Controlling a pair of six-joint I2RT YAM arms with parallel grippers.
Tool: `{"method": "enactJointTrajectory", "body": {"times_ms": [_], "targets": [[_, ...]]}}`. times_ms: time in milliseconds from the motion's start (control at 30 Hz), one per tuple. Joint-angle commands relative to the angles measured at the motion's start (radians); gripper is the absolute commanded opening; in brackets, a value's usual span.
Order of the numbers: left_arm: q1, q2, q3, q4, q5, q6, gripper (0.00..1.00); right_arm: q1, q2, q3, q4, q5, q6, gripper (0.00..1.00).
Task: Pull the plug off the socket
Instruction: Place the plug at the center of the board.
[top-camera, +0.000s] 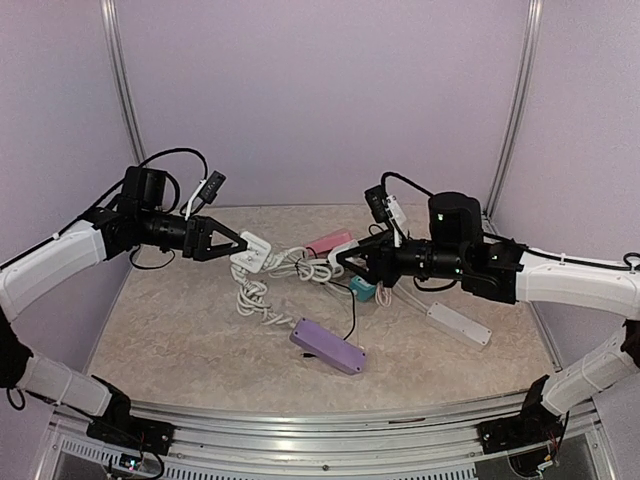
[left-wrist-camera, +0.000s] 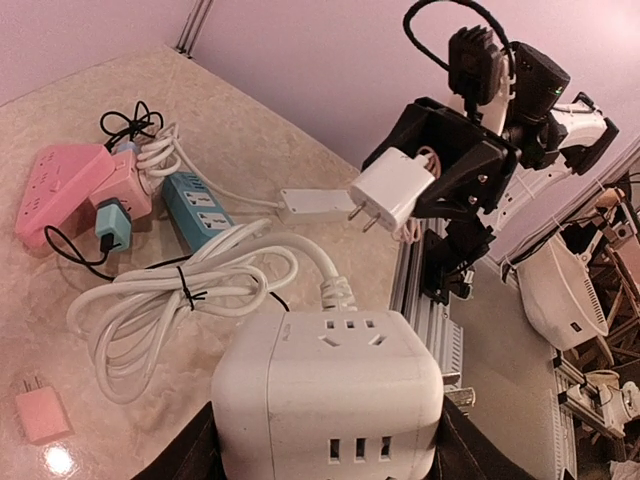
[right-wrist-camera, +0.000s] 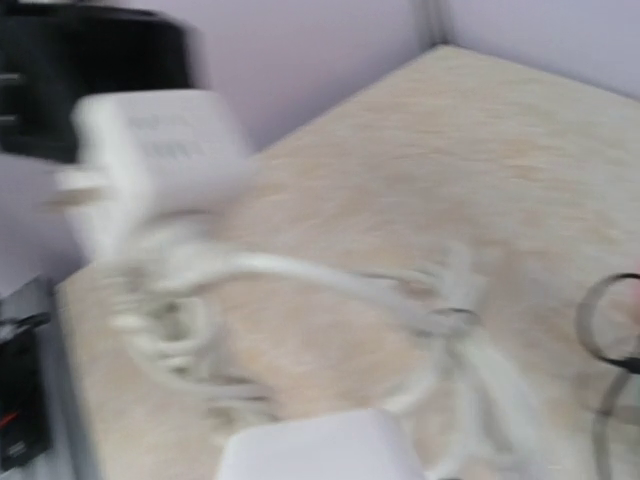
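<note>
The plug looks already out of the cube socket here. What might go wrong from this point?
1. The right tool holds the plug in the air with its prongs bare. A slip would likely drop it onto the table.
2. The cube socket in the left tool trails a tied white cord. Moving the cube may drag that cord against the blue strip.

— Any writing you can read on the plug (right-wrist-camera: 150, 160)?
— No. There are faint grey marks on its face, but they are too blurred to make out.
— And the cube socket (left-wrist-camera: 330, 385)?
— Plain white with slots. Nothing legible anywhere else either.
</note>
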Motion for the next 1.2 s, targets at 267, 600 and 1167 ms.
{"method": "enactJointTrajectory", "body": {"times_ms": [267, 600, 1167], "targets": [[0.021, -0.092, 0.019, 0.106, 0.269, -0.010, 0.11, -0.042, 0.297, 0.227, 0.030, 0.184, 0.049, 0.00], [-0.002, -0.091, 0.029, 0.086, 0.300, 0.000, 0.11, -0.068, 0.570, 0.522, -0.010, 0.101, -0.053, 0.00], [-0.065, -0.070, 0.032, 0.052, 0.156, 0.015, 0.11, -0.051, 0.967, 0.840, -0.015, -0.113, -0.029, 0.00]]}}
